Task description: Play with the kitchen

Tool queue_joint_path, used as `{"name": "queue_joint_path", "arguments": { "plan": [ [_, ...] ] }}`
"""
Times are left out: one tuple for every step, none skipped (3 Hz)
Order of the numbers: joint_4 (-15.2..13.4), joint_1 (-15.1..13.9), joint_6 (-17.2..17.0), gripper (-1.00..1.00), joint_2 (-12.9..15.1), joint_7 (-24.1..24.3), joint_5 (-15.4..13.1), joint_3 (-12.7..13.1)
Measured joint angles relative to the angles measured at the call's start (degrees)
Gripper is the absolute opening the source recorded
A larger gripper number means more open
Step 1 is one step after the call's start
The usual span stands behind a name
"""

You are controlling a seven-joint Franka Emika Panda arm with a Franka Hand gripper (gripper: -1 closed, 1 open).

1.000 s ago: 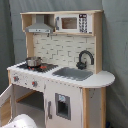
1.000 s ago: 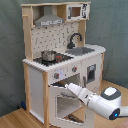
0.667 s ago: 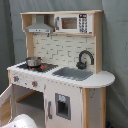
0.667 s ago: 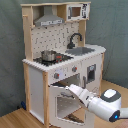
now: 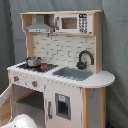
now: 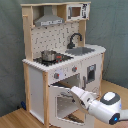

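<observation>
1. The kitchen [image 5: 62,75] stands upright in the middle of both exterior views, a tall toy of light wood and white panels in front of a grey curtain [image 6: 112,25].
2. On its black stovetop [image 6: 52,58] sits a small metal pot [image 6: 48,54]; in the first exterior view the pot [image 5: 33,61] is at about 9 o'clock from the grey sink [image 5: 74,73].
3. The black faucet [image 5: 85,59] curves up at about 1 o'clock from the sink, against the tiled back wall.
4. At the top, the hood [image 5: 40,25] is at 9 o'clock from the small microwave [image 5: 72,22].
5. Red-marked knobs [image 6: 65,72] sit on the front panel under the stovetop.
6. In the second exterior view the windowed oven door [image 6: 64,102] hangs open, tilted outward from the oven opening.
7. The arm's white body [image 6: 107,106] reaches in from about 4 o'clock in the second exterior view, and the gripper [image 6: 74,90] is at the upper edge of the open door.
8. Whether its fingers are released or clenched on the door edge, I cannot tell.
9. In the first exterior view a white rounded part of the arm [image 5: 22,121] shows at about 7 o'clock, below the open oven.
</observation>
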Motion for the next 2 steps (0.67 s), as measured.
{"name": "queue_joint_path", "arguments": {
  "plan": [
    [-4.9,2.2,-0.2,1.00,0.8,2.2,0.2,0.1],
    [-9.7,5.5,-1.6,1.00,1.1,3.0,0.5,-0.1]
  ]
}}
